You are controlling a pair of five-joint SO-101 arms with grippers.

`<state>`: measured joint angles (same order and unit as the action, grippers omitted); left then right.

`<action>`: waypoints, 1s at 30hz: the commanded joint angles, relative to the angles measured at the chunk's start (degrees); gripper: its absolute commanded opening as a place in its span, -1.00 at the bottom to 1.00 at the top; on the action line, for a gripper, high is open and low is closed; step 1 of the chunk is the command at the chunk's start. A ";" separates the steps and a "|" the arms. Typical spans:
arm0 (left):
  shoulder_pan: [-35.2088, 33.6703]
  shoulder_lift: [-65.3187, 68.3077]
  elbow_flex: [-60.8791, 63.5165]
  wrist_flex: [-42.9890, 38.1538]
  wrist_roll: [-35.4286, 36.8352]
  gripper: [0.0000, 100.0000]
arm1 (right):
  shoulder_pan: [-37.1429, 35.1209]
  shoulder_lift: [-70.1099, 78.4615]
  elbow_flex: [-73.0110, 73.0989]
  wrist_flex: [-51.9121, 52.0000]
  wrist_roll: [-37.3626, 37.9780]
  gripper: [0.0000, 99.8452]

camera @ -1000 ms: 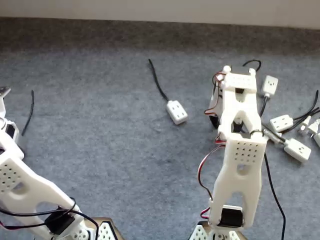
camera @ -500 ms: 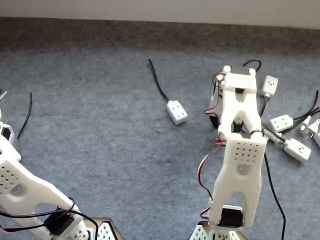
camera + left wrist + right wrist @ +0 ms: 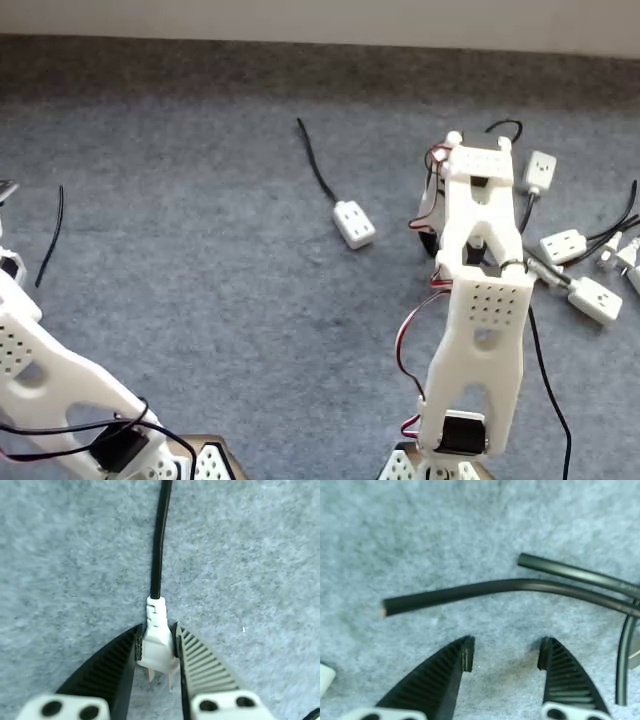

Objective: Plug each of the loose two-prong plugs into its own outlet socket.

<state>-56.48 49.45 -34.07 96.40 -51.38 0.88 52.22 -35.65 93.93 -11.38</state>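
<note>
My left gripper (image 3: 157, 630) is shut on a white two-prong plug (image 3: 156, 647), whose prongs point back between the fingers. Its black cord (image 3: 159, 540) runs straight away over the grey carpet. In the high view this cord (image 3: 50, 235) lies at the far left beside the left arm (image 3: 40, 370). My right gripper (image 3: 506, 647) stands open just above the carpet, with nothing between its fingers. A cut black cord end (image 3: 485, 591) lies just beyond its tips. A white outlet socket (image 3: 353, 223) with its own cord lies mid-carpet, left of the right arm (image 3: 480, 300).
Three more white sockets (image 3: 540, 170) (image 3: 562, 245) (image 3: 595, 298) and loose plugs (image 3: 620, 252) lie tangled with black cords at the right, close to the right arm. A second black cord (image 3: 575, 572) crosses the right wrist view. Bare carpet lies between the arms.
The left arm has drawn slightly back toward the near left, pulling the cord's end with it. The right arm has not moved.
</note>
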 commanded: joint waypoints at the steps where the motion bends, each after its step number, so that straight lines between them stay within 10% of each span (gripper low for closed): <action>1: 1.36 0.57 -6.37 5.89 -0.44 -0.98 | -2.42 0.92 0.22 -0.84 1.32 -0.56; 19: 13.49 -33.80 24.75 5.71 1.14 -0.99 | -2.42 0.92 0.22 -0.92 1.32 -0.56; 30: 21.93 -13.41 24.57 5.63 1.49 -0.99 | -2.42 0.92 0.22 -0.84 1.32 -0.56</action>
<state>-35.12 31.52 -6.11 100.88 -50.24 0.88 52.22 -35.65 93.93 -11.38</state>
